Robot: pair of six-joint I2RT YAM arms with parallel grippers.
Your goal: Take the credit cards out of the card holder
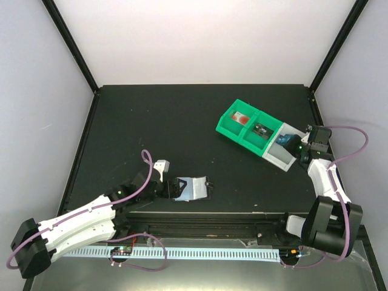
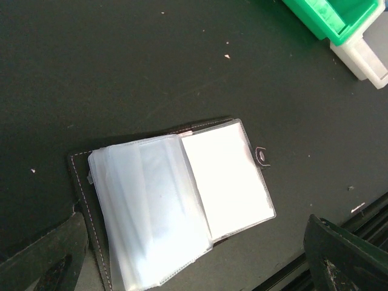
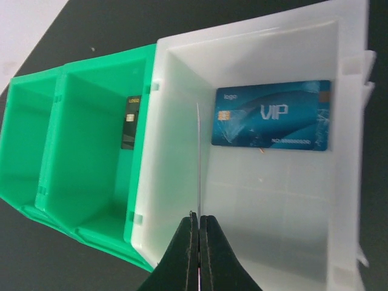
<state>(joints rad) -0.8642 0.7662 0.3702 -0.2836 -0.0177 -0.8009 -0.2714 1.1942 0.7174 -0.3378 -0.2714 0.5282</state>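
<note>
Card holder (image 2: pixel 182 200) open flat, credit card (image 3: pixel 271 115) in bin (image 3: pixel 339 200), another (image 3: pixel 198 157) held edge-on

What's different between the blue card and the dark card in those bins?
The blue card lies flat in the white bin; the dark card sits in the neighbouring green bin, beside its wall. The blue card reads VIP; the dark card's print is too small to read. Both are rectangular cards.
</note>
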